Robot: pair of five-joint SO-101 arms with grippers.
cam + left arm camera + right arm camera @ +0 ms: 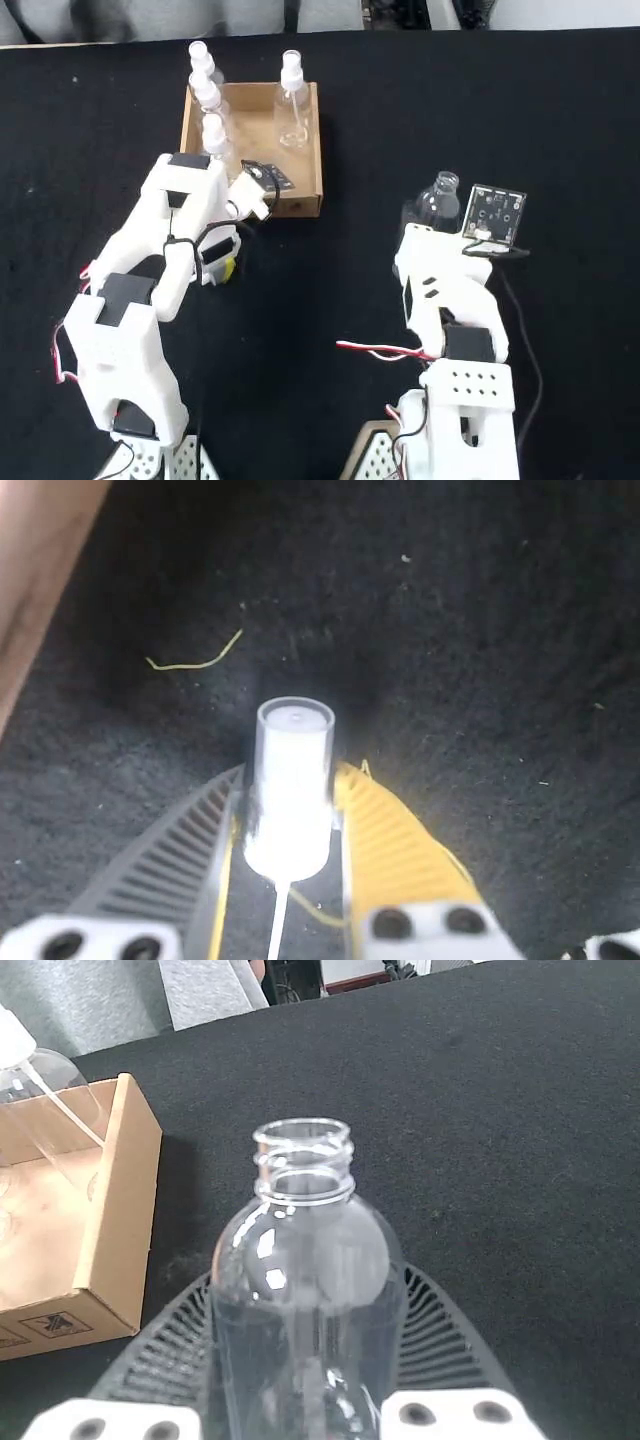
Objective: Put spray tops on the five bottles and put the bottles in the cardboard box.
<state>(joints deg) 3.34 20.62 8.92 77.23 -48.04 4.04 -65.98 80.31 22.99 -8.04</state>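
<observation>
My left gripper (288,855) is shut on a white spray top (291,785), held just above the black table beside the cardboard box (300,190). In the high view that gripper (226,265) sits low at the box's near left corner. My right gripper (300,1360) is shut on a clear open-necked bottle (300,1290), held upright; the bottle (438,200) stands right of the box, its neck bare. Several capped bottles (292,105) stand in the box.
A thin yellow thread (195,660) lies on the black mat near the spray top. The box's side wall (115,1230) stands well to the left of the bottle. Open black table (560,130) stretches to the right and in front.
</observation>
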